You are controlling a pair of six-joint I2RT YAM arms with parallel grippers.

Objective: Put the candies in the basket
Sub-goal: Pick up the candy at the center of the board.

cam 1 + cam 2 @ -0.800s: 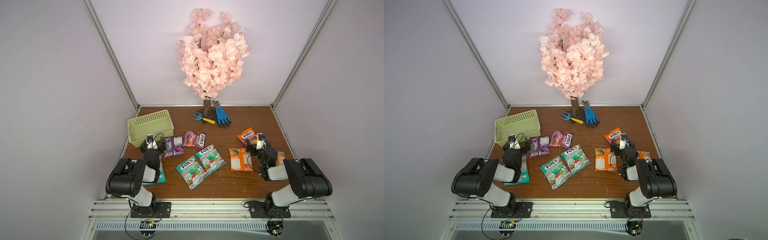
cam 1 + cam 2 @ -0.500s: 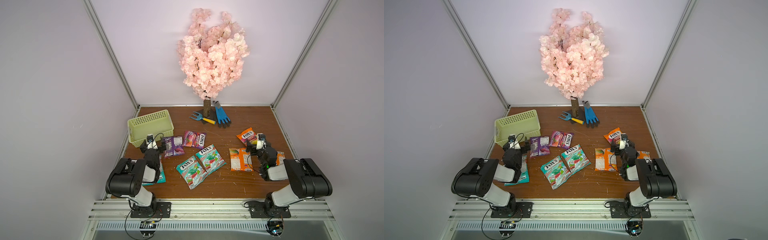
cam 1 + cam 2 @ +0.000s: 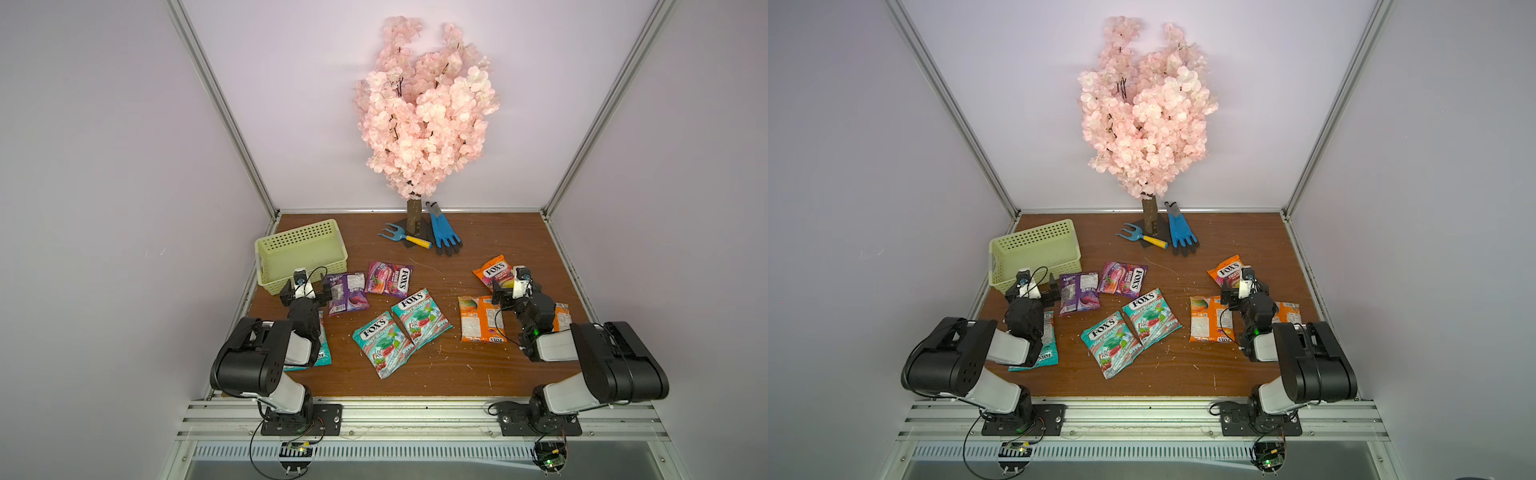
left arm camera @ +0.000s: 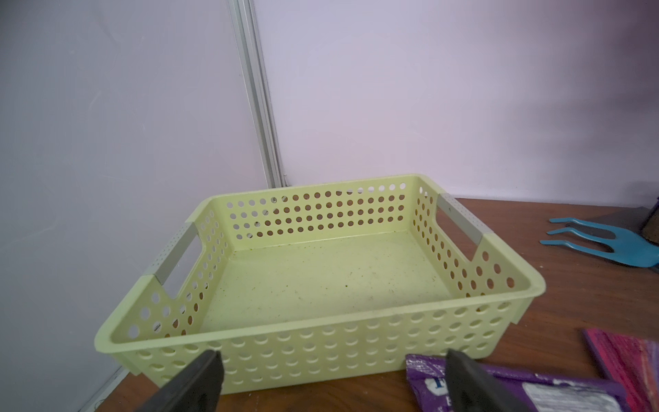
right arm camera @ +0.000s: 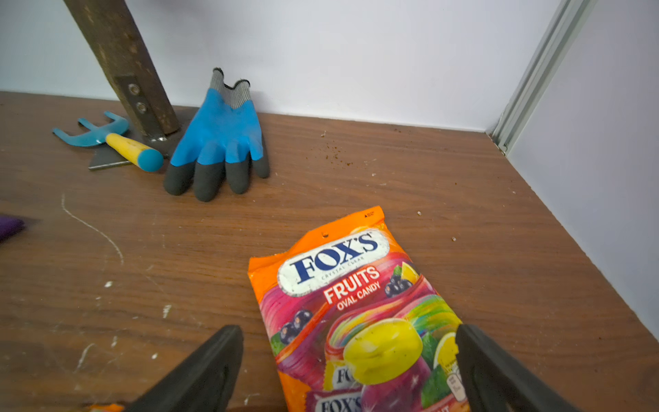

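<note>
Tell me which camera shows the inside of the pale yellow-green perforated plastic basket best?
The left wrist view: the pale yellow-green perforated plastic basket fills it, close up, its empty speckled floor plain. Both top views show the basket small, from above. The right wrist view misses it.

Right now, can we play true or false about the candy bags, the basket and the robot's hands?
1. The basket has no candy in it. True.
2. The right hand is squeezing the orange bag. False: it is open, with the bag lying flat on the table in front of it.
3. Two teal bags lie side by side in the middle of the table. True.
4. The blue glove is inside the basket. False: it lies at the back, beside the tree trunk.
5. The left hand is open and holds nothing. True.
</note>
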